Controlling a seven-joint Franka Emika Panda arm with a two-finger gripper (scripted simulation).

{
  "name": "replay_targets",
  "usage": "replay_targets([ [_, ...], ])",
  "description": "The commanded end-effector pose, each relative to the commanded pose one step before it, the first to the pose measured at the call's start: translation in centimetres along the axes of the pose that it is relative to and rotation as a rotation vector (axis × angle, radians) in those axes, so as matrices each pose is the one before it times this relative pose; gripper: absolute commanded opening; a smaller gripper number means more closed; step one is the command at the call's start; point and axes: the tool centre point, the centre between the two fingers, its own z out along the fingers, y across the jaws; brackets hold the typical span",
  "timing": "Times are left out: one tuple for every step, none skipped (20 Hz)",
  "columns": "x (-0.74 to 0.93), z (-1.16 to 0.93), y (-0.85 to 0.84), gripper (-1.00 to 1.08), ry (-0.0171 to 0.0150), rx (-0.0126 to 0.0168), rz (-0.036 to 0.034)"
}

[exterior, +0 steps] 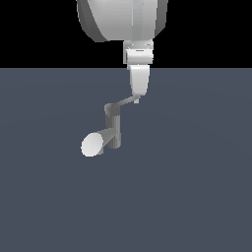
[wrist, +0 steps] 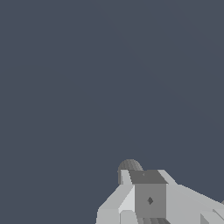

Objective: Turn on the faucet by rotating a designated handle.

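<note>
Faucet stands upright on the flat grey floor, roughly mid-scene in the exterior view. Its thick spout juts toward the exterior view's left, pale oval face forward. Handle runs from the faucet's top out and slightly up toward the exterior view's right. Gripper hangs directly above the handle's far end, its tip touching or just meeting it. Jaw opening: cannot tell; fingers read as one block. Wrist view: gripper body close up, a rounded grey part of the faucet just behind it.
</note>
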Motion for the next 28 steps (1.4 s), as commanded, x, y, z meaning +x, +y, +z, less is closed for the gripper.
replay_targets([
  [0.249, 0.318, 1.13, -1.0, 0.00009, -0.0108, 0.00315],
  [0.062, -0.016, 0.3, -1.0, -0.00011, 0.0003, 0.00061],
  [0.024, 0.002, 0.293, -1.0, 0.0, 0.0, 0.0],
  [0.024, 0.002, 0.294, -1.0, 0.0, 0.0, 0.0],
  [0.025, 0.002, 0.294, -1.0, 0.0, 0.0, 0.0],
  [0.025, 0.001, 0.295, -1.0, 0.0, 0.0, 0.0],
  [0.025, 0.001, 0.295, -1.0, 0.0, 0.0, 0.0],
  [0.025, 0.001, 0.295, -1.0, 0.0, 0.0, 0.0],
  [0.025, 0.001, 0.296, -1.0, 0.0, 0.0, 0.0],
  [0.025, 0.001, 0.296, -1.0, 0.0, 0.0, 0.0],
  [0.026, 0.0, 0.296, -1.0, 0.0, 0.0, 0.0],
  [0.0, 0.0, 0.0, -1.0, 0.0, 0.0, 0.0],
  [-0.911, -1.341, -1.359, -1.0, -0.00494, 0.03407, -0.01407],
  [-0.148, 0.052, 0.289, -1.0, 0.00021, -0.00141, 0.00059],
  [-0.152, 0.044, 0.292, -1.0, 0.00019, -0.00126, 0.00053],
  [-0.149, 0.052, 0.29, -1.0, 0.00021, -0.00141, 0.00059],
  [-0.149, 0.052, 0.29, -1.0, 0.00021, -0.00141, 0.00059],
  [-0.153, 0.044, 0.293, -1.0, 0.00019, -0.00126, 0.00053],
  [-0.151, 0.048, 0.292, -1.0, 0.0002, -0.00134, 0.00056],
  [-0.151, 0.048, 0.293, -1.0, 0.0002, -0.00134, 0.00056],
  [-0.152, 0.048, 0.293, -1.0, 0.0002, -0.00134, 0.00056],
  [-0.149, 0.055, 0.291, -1.0, 0.00023, -0.00148, 0.00063],
  [-0.154, 0.043, 0.295, -1.0, 0.00019, -0.00126, 0.00053],
  [-0.149, 0.055, 0.292, -1.0, 0.00023, -0.00148, 0.00063],
  [-0.154, 0.043, 0.296, -1.0, 0.00019, -0.00126, 0.00054],
  [-0.15, 0.055, 0.293, -1.0, 0.00023, -0.00147, 0.00063],
  [-0.155, 0.043, 0.297, -1.0, 0.0002, -0.00126, 0.00054],
  [-0.15, 0.054, 0.293, -1.0, 0.00023, -0.00147, 0.00063],
])
